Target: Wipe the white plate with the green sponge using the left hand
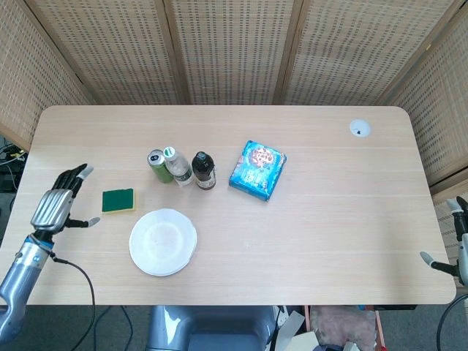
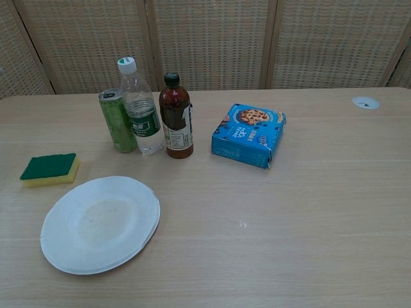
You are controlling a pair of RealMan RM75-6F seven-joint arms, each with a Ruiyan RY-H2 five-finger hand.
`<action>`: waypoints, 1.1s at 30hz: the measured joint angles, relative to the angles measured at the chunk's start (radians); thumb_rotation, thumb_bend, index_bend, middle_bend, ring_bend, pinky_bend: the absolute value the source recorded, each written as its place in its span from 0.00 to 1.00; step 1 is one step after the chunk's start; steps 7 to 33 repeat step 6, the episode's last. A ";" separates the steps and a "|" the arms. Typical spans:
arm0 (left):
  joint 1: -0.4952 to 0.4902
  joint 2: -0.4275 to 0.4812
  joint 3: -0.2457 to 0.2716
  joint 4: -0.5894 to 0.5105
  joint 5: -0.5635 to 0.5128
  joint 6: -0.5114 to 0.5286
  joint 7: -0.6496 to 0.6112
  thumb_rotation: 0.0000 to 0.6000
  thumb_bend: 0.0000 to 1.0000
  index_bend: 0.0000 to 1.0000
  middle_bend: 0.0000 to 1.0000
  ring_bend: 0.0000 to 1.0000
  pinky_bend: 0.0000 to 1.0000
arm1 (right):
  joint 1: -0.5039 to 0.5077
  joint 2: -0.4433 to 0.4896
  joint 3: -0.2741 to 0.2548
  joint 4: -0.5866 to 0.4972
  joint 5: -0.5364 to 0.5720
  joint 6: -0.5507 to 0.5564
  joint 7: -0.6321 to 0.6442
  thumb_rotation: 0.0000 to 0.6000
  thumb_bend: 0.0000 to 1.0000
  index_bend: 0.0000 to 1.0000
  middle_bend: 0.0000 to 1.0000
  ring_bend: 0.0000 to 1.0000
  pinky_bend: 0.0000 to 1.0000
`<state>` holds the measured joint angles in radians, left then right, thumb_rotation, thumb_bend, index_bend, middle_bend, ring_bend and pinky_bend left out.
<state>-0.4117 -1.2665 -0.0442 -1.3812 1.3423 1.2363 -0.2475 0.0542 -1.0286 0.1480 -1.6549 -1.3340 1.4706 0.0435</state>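
Observation:
The green sponge (image 1: 118, 199) with its yellow underside lies flat on the table, just up and left of the white plate (image 1: 163, 241); the chest view shows the sponge (image 2: 50, 169) and the plate (image 2: 100, 223) too. My left hand (image 1: 56, 206) hovers near the table's left edge, well left of the sponge, fingers spread and holding nothing. It is out of the chest view. Only a sliver of my right hand (image 1: 458, 245) shows at the right edge of the head view, off the table.
Behind the plate stand a green can (image 1: 156, 165), a clear water bottle (image 1: 178, 167) and a dark sauce bottle (image 1: 204, 171). A blue cookie box (image 1: 257, 170) lies further right. A round cable grommet (image 1: 359, 129) sits at the far right corner.

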 measured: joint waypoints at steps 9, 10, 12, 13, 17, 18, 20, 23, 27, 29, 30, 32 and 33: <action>0.180 0.163 0.014 -0.276 -0.039 0.205 0.190 1.00 0.00 0.00 0.00 0.00 0.00 | -0.014 -0.013 0.003 0.019 -0.024 0.044 0.014 1.00 0.00 0.00 0.00 0.00 0.00; 0.180 0.163 0.014 -0.276 -0.039 0.205 0.190 1.00 0.00 0.00 0.00 0.00 0.00 | -0.014 -0.013 0.003 0.019 -0.024 0.044 0.014 1.00 0.00 0.00 0.00 0.00 0.00; 0.180 0.163 0.014 -0.276 -0.039 0.205 0.190 1.00 0.00 0.00 0.00 0.00 0.00 | -0.014 -0.013 0.003 0.019 -0.024 0.044 0.014 1.00 0.00 0.00 0.00 0.00 0.00; 0.180 0.163 0.014 -0.276 -0.039 0.205 0.190 1.00 0.00 0.00 0.00 0.00 0.00 | -0.014 -0.013 0.003 0.019 -0.024 0.044 0.014 1.00 0.00 0.00 0.00 0.00 0.00; 0.180 0.163 0.014 -0.276 -0.039 0.205 0.190 1.00 0.00 0.00 0.00 0.00 0.00 | -0.014 -0.013 0.003 0.019 -0.024 0.044 0.014 1.00 0.00 0.00 0.00 0.00 0.00; 0.180 0.163 0.014 -0.276 -0.039 0.205 0.190 1.00 0.00 0.00 0.00 0.00 0.00 | -0.014 -0.013 0.003 0.019 -0.024 0.044 0.014 1.00 0.00 0.00 0.00 0.00 0.00; 0.180 0.163 0.014 -0.276 -0.039 0.205 0.190 1.00 0.00 0.00 0.00 0.00 0.00 | -0.014 -0.013 0.003 0.019 -0.024 0.044 0.014 1.00 0.00 0.00 0.00 0.00 0.00; 0.180 0.163 0.014 -0.276 -0.039 0.205 0.190 1.00 0.00 0.00 0.00 0.00 0.00 | -0.014 -0.013 0.003 0.019 -0.024 0.044 0.014 1.00 0.00 0.00 0.00 0.00 0.00; 0.180 0.163 0.014 -0.276 -0.039 0.205 0.190 1.00 0.00 0.00 0.00 0.00 0.00 | -0.014 -0.013 0.003 0.019 -0.024 0.044 0.014 1.00 0.00 0.00 0.00 0.00 0.00; 0.180 0.163 0.014 -0.276 -0.039 0.205 0.190 1.00 0.00 0.00 0.00 0.00 0.00 | -0.014 -0.013 0.003 0.019 -0.024 0.044 0.014 1.00 0.00 0.00 0.00 0.00 0.00; 0.180 0.163 0.014 -0.276 -0.039 0.205 0.190 1.00 0.00 0.00 0.00 0.00 0.00 | -0.014 -0.013 0.003 0.019 -0.024 0.044 0.014 1.00 0.00 0.00 0.00 0.00 0.00; 0.180 0.163 0.014 -0.276 -0.039 0.205 0.190 1.00 0.00 0.00 0.00 0.00 0.00 | -0.014 -0.013 0.003 0.019 -0.024 0.044 0.014 1.00 0.00 0.00 0.00 0.00 0.00; 0.180 0.163 0.014 -0.276 -0.039 0.205 0.190 1.00 0.00 0.00 0.00 0.00 0.00 | -0.014 -0.013 0.003 0.019 -0.024 0.044 0.014 1.00 0.00 0.00 0.00 0.00 0.00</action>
